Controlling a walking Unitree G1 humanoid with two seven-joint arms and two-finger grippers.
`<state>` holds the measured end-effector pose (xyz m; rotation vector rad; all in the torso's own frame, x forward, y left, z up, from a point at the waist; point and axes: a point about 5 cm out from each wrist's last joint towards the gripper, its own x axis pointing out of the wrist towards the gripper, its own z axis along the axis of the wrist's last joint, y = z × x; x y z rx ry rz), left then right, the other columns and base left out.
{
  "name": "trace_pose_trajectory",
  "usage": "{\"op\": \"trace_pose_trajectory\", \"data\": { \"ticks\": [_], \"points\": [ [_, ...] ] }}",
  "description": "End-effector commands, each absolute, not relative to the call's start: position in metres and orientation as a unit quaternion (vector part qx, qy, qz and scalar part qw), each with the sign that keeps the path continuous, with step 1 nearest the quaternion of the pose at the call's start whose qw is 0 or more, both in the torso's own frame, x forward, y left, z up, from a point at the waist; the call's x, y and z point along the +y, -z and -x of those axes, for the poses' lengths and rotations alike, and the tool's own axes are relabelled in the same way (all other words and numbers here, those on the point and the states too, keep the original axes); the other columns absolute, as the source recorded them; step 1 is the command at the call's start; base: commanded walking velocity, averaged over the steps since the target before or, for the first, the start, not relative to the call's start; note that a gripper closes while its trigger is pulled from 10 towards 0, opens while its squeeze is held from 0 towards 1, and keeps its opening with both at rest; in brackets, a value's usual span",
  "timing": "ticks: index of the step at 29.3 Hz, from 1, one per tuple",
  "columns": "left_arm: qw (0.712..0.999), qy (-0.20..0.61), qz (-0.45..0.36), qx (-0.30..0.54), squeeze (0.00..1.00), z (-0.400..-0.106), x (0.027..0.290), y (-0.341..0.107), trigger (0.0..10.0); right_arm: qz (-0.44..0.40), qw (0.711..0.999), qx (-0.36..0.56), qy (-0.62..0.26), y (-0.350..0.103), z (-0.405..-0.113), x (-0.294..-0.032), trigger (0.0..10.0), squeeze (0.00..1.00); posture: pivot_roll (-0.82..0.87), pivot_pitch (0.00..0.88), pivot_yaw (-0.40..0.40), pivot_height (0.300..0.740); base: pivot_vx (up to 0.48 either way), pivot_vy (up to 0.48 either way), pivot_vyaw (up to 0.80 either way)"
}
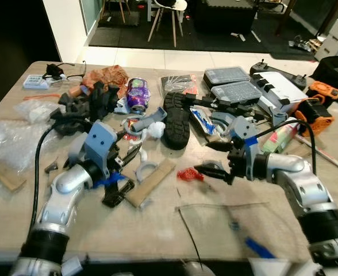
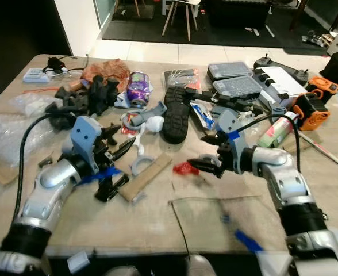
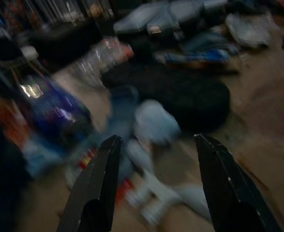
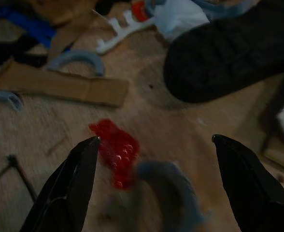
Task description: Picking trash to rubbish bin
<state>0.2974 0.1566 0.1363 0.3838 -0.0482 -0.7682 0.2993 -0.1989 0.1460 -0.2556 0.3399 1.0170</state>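
On a cluttered table (image 1: 157, 230), the right gripper (image 1: 215, 160) hovers with fingers spread wide just beside a red scrap (image 1: 189, 173), which lies on the wood toward the robot's left of the fingertips, nearer this arm than the other. The scrap's long axis seems to run roughly toward the gripper, though blur leaves that uncertain. Farther left, the left gripper (image 2: 122, 144), also spread, points toward a black shoe (image 1: 177, 119) beyond
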Motion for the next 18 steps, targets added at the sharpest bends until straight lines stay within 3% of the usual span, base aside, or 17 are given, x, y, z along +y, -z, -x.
{"op": "trace_pose_trajectory", "data": {
  "ticks": [1,3,8,11,12,16,18],
  "points": [
    [0.889,0.386,-0.246,0.011,0.00,-0.293,0.162,-0.133,10.0,0.110,0.841,0.168,-0.501,-0.147,-0.293,-0.194,10.0,0.00,0.02,0.000,-0.014,0.740,0.000,0.000,0.00],
    [0.882,0.391,-0.264,0.020,0.00,-0.292,0.163,-0.134,10.0,0.111,0.836,0.177,-0.507,-0.147,-0.291,-0.194,10.0,0.00,0.02,0.000,-0.014,0.740,0.000,0.000,0.00],
    [0.827,0.437,-0.336,0.111,0.00,-0.274,0.172,-0.121,10.0,0.132,0.836,0.190,-0.497,-0.146,-0.292,-0.197,10.0,0.00,0.03,0.000,-0.015,0.740,0.000,0.000,0.00],
    [0.815,0.445,-0.349,0.130,0.00,-0.269,0.175,-0.120,10.0,0.134,0.837,0.191,-0.495,-0.146,-0.292,-0.198,10.0,0.00,0.03,0.000,-0.015,0.740,0.000,0.000,0.00],
    [0.794,0.453,-0.372,0.160,0.00,-0.263,0.181,-0.117,10.0,0.136,0.837,0.196,-0.492,-0.147,-0.292,-0.198,10.0,0.00,0.03,0.000,-0.016,0.740,0.000,0.000,0.00],
    [0.789,0.445,-0.388,0.170,0.00,-0.262,0.183,-0.118,10.0,0.135,0.838,0.204,-0.487,-0.145,-0.291,-0.197,10.0,0.00,0.03,0.000,-0.015,0.740,0.000,0.000,0.00],
    [0.800,0.452,-0.353,0.177,0.00,-0.260,0.176,-0.120,10.0,0.137,0.837,0.208,-0.487,-0.145,-0.290,-0.197,10.0,0.00,0.03,0.000,-0.015,0.740,0.000,0.000,0.00]
  ]
}}
